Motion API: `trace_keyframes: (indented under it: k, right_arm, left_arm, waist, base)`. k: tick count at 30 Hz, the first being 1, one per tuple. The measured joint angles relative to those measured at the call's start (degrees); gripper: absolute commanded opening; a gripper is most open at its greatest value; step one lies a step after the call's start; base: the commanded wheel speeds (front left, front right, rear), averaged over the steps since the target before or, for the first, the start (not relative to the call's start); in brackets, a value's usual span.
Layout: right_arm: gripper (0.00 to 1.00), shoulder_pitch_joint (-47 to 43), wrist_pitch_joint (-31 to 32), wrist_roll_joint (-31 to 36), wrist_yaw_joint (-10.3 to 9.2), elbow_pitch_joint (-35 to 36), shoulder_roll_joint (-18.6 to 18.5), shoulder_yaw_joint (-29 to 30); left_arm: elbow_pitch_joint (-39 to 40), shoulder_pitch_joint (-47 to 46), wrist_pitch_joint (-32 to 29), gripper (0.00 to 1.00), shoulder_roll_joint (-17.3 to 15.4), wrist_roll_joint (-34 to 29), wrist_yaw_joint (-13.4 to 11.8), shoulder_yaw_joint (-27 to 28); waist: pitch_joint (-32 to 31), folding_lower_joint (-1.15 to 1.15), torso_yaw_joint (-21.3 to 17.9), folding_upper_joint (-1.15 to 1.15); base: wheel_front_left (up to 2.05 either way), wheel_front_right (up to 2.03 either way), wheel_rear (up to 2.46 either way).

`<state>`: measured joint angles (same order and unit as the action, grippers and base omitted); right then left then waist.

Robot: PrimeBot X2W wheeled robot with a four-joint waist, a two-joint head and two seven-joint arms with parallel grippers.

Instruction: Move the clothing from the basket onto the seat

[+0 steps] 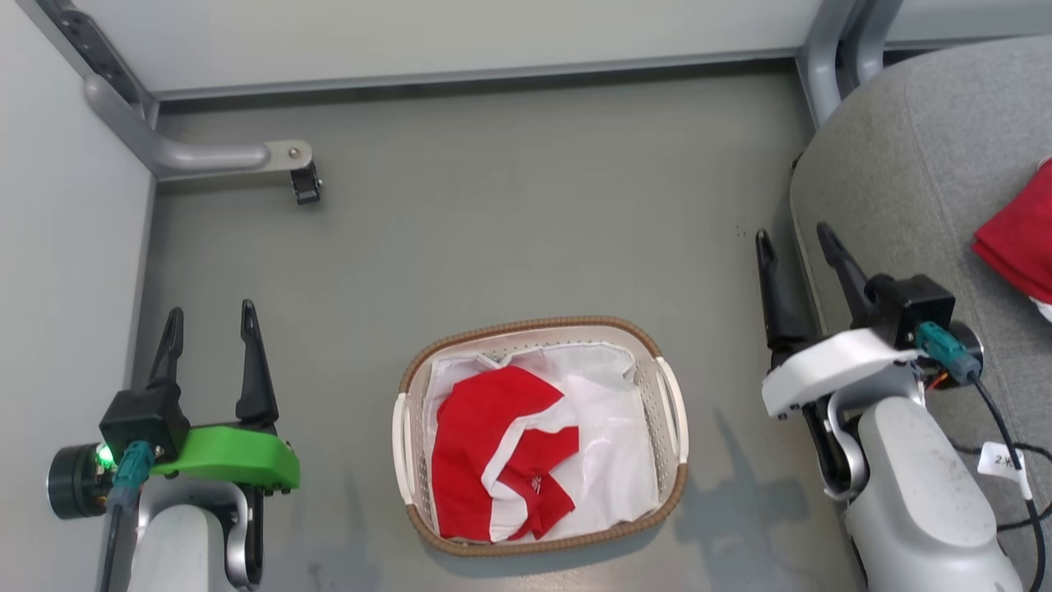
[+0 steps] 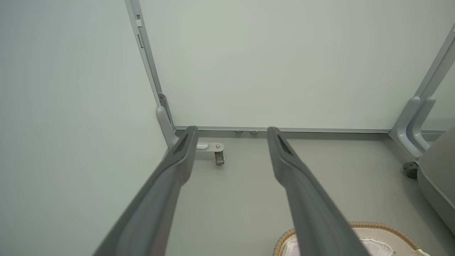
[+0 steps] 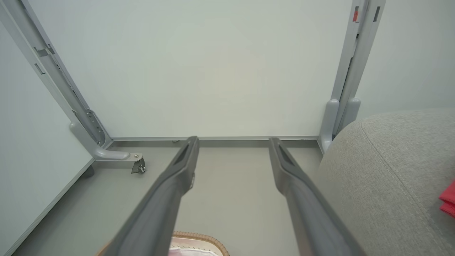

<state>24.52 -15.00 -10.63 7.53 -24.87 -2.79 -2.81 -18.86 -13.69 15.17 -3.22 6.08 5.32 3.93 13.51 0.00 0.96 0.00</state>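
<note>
Head view: clothing [image 1: 493, 448] lies inside the basket [image 1: 670, 403] at six o'clock; left gripper [image 1: 211, 311], eight o'clock, and right gripper [image 1: 794, 233], three o'clock, spread wide, empty. Left wrist view: basket rim at five. Right wrist view: seat [image 3: 384, 170] at four.

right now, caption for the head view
Red clothing in the basket, left end effector and right end effector open, seat beside.

A white tag [image 1: 1003, 460] on a black cable [image 1: 998, 418] reads "2", then an unclear mark.
</note>
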Motion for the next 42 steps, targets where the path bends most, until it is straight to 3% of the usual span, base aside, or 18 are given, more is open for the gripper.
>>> trace_keyframes:
  k: [8,22,31,42]
  right_arm:
    - [1.0,-5.7,0.0,-0.6,0.0,-0.8,0.0,0.0]
    - [1.0,-11.3,0.0,-1.5,0.0,-0.3,0.0,1.3]
    - [1.0,-10.1,0.0,-1.3,0.0,0.5,0.0,0.8]
    - [1.0,-2.5,0.0,-0.4,0.0,4.1,0.0,-1.4]
  left_arm:
    - [0.1,5.2,0.0,1.0,0.3,-0.7,0.3,0.1]
    - [1.2,9.5,0.0,1.0,0.4,2.0,0.5,-4.5]
    - [0.7,9.3,0.0,1.0,0.4,3.1,0.5,-6.8]
    - [-4.8,2.1,0.0,1.0,0.4,4.5,1.2,-15.8]
  waist:
    - [-4.6,0.0,0.4,0.0]
    - [-9.8,0.0,-0.7,0.0]
    - [-7.9,0.0,-0.9,0.0]
    - [0.4,0.0,-2.2,0.0]
  base:
    - [0.0,0.0,0.0]
    - [0.0,0.0,0.0]
    - [0.0,0.0,0.0]
    - [0.0,0.0,0.0]
